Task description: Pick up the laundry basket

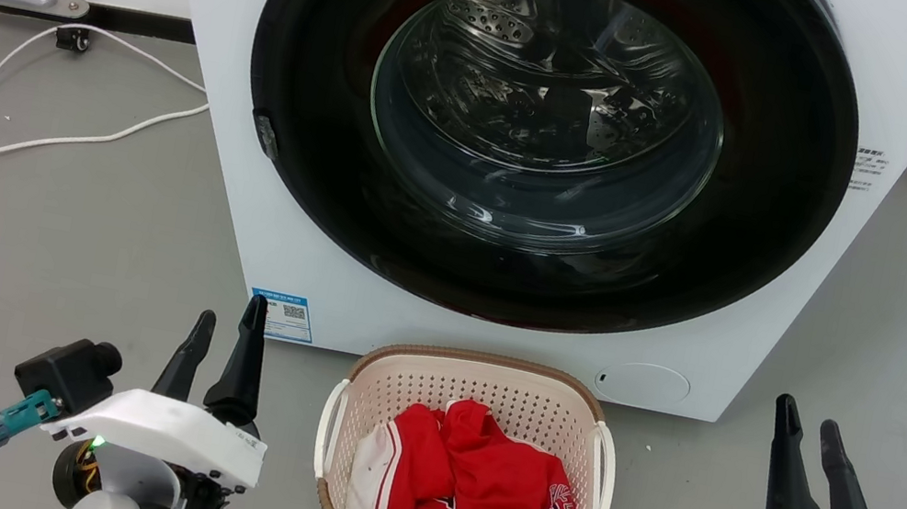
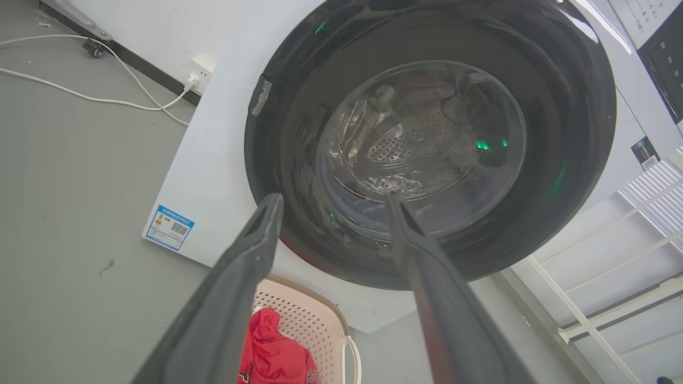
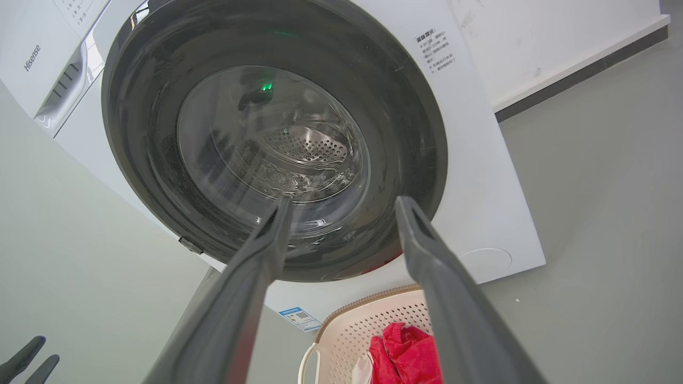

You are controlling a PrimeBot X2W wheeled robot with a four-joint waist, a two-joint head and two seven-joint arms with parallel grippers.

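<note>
Our left gripper [image 1: 231,310] and right gripper [image 1: 806,414] have their fingers apart, holding and touching nothing. The basket [image 1: 482,359] sits on the floor [image 1: 46,239] between them, just before the washer [image 1: 776,330].

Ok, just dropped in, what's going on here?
The robot faces a washing machine. The laundry basket sits on the floor just in front of it, with red clothing inside. The left gripper and right gripper are both open and hold nothing, one off to each side of the basket and apart from it. The pick-up has not yet begun.
</note>
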